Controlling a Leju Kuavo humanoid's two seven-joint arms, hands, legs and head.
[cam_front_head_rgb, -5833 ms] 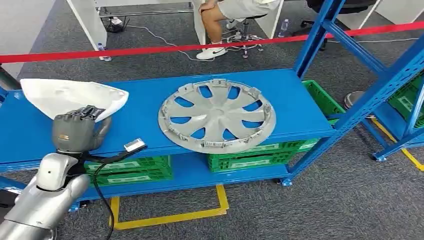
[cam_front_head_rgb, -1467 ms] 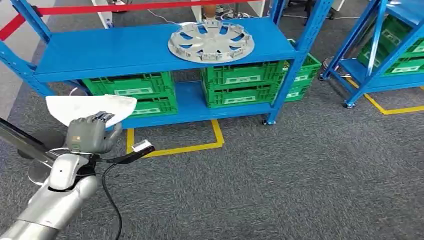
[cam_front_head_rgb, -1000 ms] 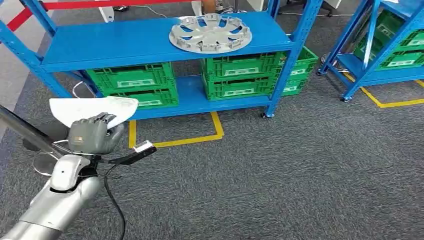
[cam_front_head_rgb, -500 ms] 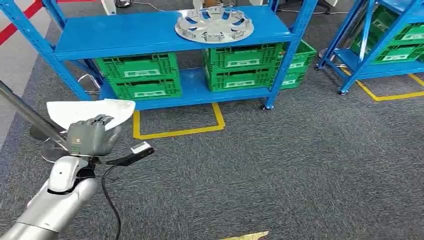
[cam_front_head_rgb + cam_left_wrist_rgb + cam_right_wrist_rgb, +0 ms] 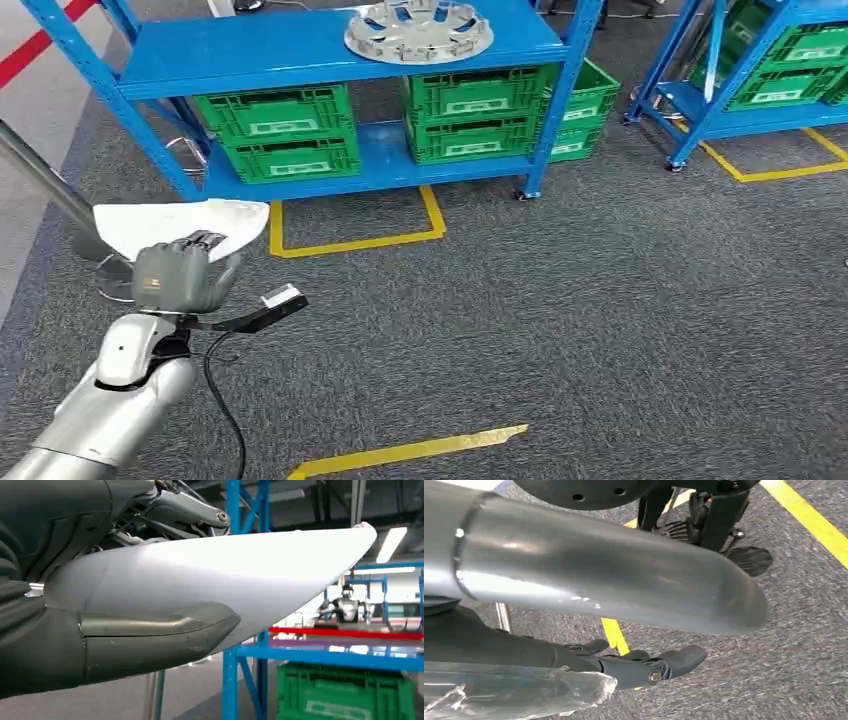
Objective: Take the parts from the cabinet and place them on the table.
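Grey carpet (image 5: pixel 600 330) separates left hand (image 5: pixel 175 278) from blue cabinet (image 5: pixel 300 50).

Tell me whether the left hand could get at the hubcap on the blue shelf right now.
Probably not. The left hand already grips a white part, and the hubcap lies on the blue shelf well beyond it, across grey carpet.

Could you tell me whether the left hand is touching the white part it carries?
Touching. In the left wrist view the thumb lies flat against the white part; the head view shows the left hand gripping its edge.
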